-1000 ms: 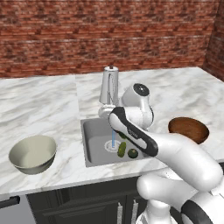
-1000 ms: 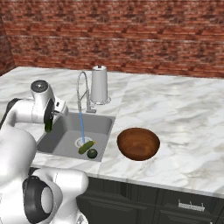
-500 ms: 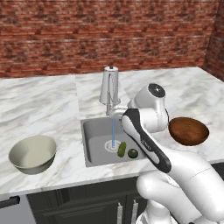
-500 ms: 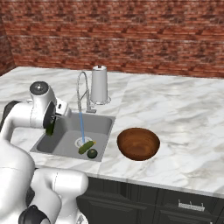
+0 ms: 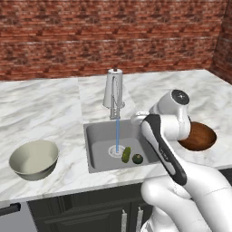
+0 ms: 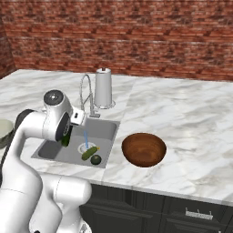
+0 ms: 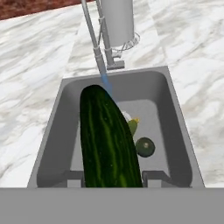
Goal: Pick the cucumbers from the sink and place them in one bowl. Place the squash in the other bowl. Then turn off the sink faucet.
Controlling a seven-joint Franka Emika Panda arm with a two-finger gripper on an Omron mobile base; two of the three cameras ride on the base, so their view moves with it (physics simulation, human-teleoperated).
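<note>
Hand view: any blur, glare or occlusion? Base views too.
Hand view: sharp, no glare; the held dark cucumber hides the middle of the sink and part of the lighter cucumber. Left base view: the arm covers part of the wooden bowl. Right base view: flat even light, soft shadow under that bowl.

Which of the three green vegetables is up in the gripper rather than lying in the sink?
The long dark green cucumber, clamped in the gripper. The shorter, lighter cucumber and the round squash lie by the drain.
</note>
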